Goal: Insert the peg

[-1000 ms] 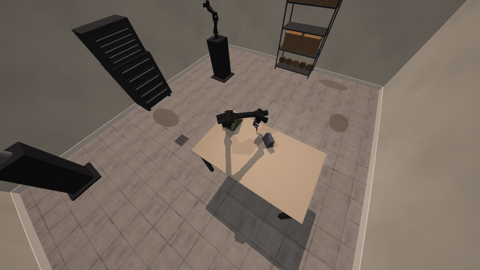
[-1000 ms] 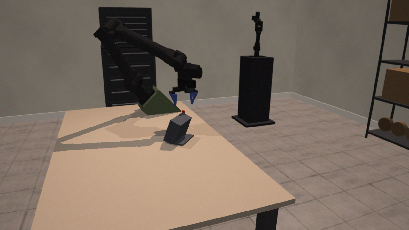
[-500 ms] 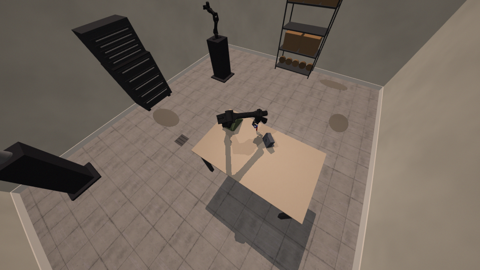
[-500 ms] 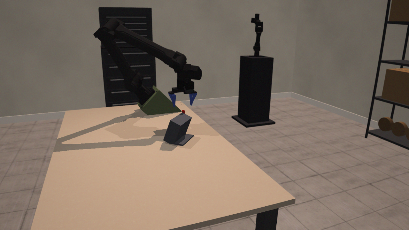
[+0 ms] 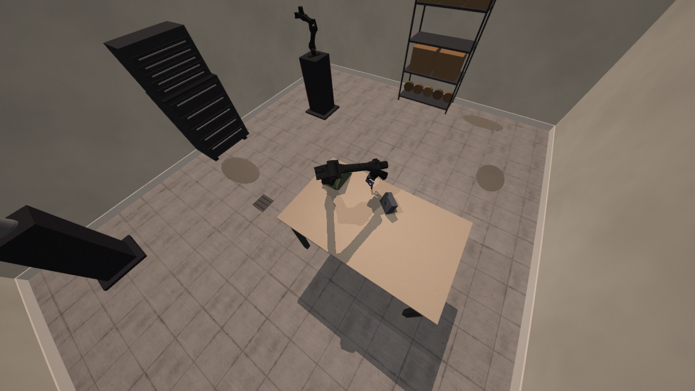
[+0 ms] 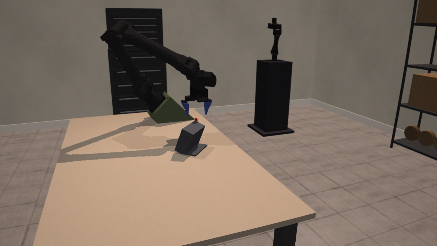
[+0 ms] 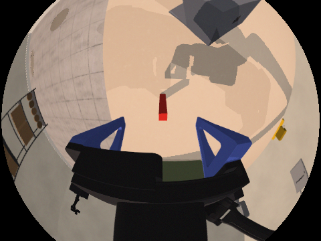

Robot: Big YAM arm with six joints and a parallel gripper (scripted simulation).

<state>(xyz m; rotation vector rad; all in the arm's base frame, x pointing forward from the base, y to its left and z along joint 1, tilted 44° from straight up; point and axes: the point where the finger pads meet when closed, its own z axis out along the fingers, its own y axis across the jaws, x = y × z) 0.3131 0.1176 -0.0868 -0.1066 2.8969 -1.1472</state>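
The red peg [image 7: 163, 109] stands on the tan table, apart from the dark grey sloped panel [image 7: 219, 11]. In the exterior view only the peg's top [image 6: 195, 119] shows, just behind the panel [image 6: 189, 139]. My gripper [image 6: 195, 110] hangs a little above the peg, pointing down, its blue fingers open wide and empty. In the wrist view the peg lies between and beyond the two fingertips of the gripper [image 7: 160, 124]. From above, the gripper [image 5: 371, 181] is to the left of the panel [image 5: 389, 202]. I cannot make out the hole.
The arm's green wedge-shaped base [image 6: 168, 110] sits at the table's far edge, left of the gripper. The table's right edge runs close to the peg and panel. A black pedestal [image 6: 271, 96] with another arm stands on the floor beyond.
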